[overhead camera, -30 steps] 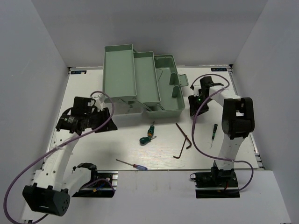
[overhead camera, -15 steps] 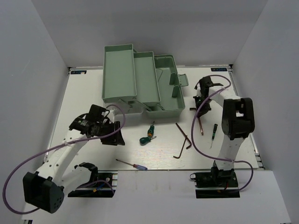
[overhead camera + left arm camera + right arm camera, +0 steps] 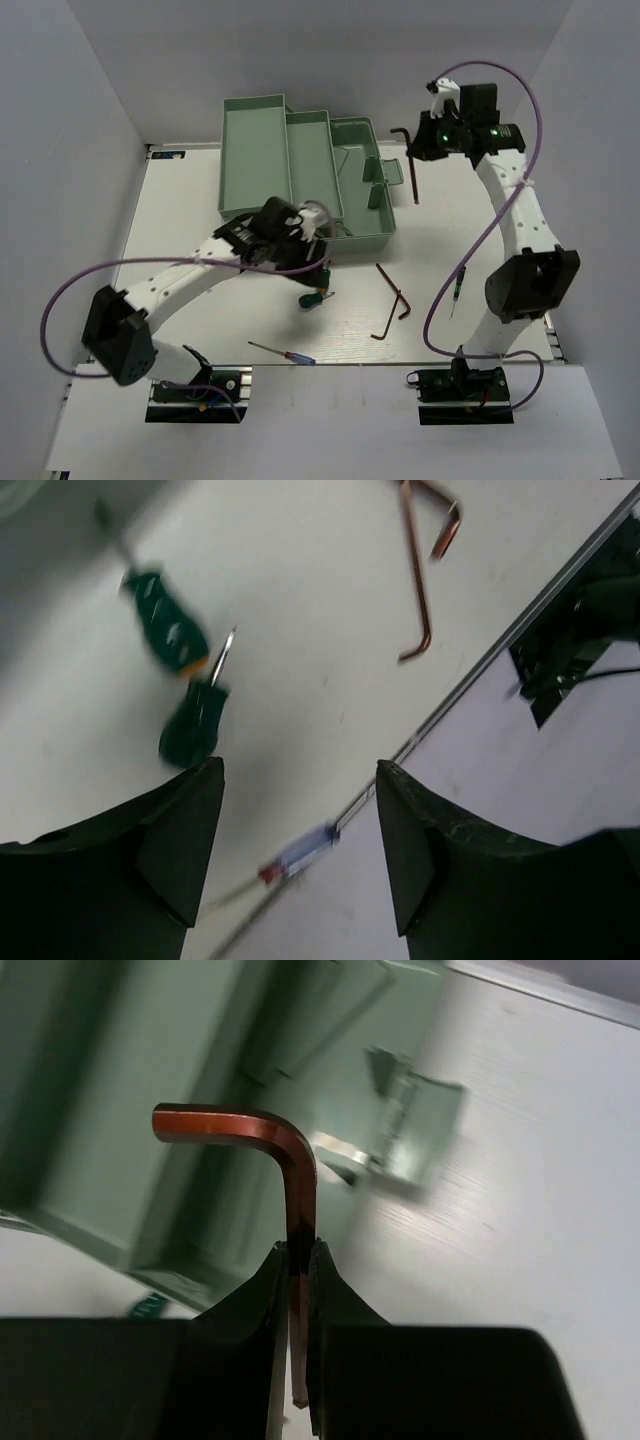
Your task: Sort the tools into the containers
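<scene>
My right gripper [image 3: 418, 146] is shut on a dark L-shaped hex key [image 3: 409, 168] and holds it in the air to the right of the mint-green toolbox [image 3: 352, 140]. The right wrist view shows the hex key [image 3: 290, 1165] pinched between my fingers, with the toolbox base [image 3: 110, 1110] behind. My left gripper [image 3: 305, 266] is open and empty, just above two green-handled screwdrivers [image 3: 317, 296]. The left wrist view shows those screwdrivers [image 3: 170, 630], two hex keys [image 3: 418, 570] and the blue-handled screwdriver [image 3: 305, 848] between my open fingers [image 3: 180, 830].
Two more hex keys [image 3: 392, 300] lie on the table right of centre. A thin dark precision screwdriver [image 3: 456, 288] lies by the right arm. The blue-handled screwdriver [image 3: 285, 352] lies near the front edge. The toolbox trays [image 3: 255, 150] stand open at the back.
My right gripper has lifted the hex key off the table and carried it up and back beside the toolbox. My left arm has swung right, to over the green screwdrivers.
</scene>
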Controlling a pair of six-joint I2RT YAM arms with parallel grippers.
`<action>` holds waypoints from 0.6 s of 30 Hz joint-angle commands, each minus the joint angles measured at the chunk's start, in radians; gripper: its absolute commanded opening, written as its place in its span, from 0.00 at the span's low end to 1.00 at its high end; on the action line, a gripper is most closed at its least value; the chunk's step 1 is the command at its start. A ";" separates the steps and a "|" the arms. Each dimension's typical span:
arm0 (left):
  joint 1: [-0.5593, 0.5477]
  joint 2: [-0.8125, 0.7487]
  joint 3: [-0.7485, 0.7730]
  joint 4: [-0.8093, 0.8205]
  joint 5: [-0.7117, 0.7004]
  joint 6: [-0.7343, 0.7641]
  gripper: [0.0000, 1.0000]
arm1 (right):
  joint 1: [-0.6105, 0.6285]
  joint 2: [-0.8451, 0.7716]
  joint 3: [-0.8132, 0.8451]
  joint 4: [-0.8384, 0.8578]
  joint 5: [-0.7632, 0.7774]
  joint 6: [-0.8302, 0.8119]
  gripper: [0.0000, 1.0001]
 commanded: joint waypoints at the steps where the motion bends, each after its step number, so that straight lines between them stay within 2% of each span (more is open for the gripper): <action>1: -0.079 0.142 0.108 0.196 -0.033 0.055 0.73 | 0.065 0.172 0.112 -0.019 -0.171 0.153 0.00; 3: -0.121 0.213 0.165 0.270 -0.051 0.066 0.73 | 0.102 0.232 0.129 0.033 -0.167 0.223 0.00; 7: -0.185 0.356 0.252 0.353 -0.097 0.055 0.73 | 0.128 0.367 0.219 0.061 -0.144 0.265 0.01; 9: -0.220 0.422 0.286 0.353 -0.138 0.036 0.75 | 0.124 0.407 0.249 0.060 -0.137 0.262 0.16; 10: -0.231 0.442 0.300 0.353 -0.151 0.036 0.75 | 0.125 0.418 0.270 0.054 -0.139 0.257 0.36; 13: -0.270 0.522 0.389 0.331 -0.177 0.036 0.75 | 0.107 0.401 0.284 0.054 -0.159 0.243 0.60; 14: -0.279 0.542 0.409 0.313 -0.177 0.036 0.75 | 0.093 0.387 0.287 0.044 -0.165 0.240 0.64; 17: -0.320 0.620 0.498 0.262 -0.201 0.036 0.75 | 0.050 0.303 0.242 0.018 -0.127 0.205 0.66; 18: -0.331 0.637 0.516 0.245 -0.226 0.036 0.75 | 0.029 0.250 0.225 0.015 -0.110 0.179 0.63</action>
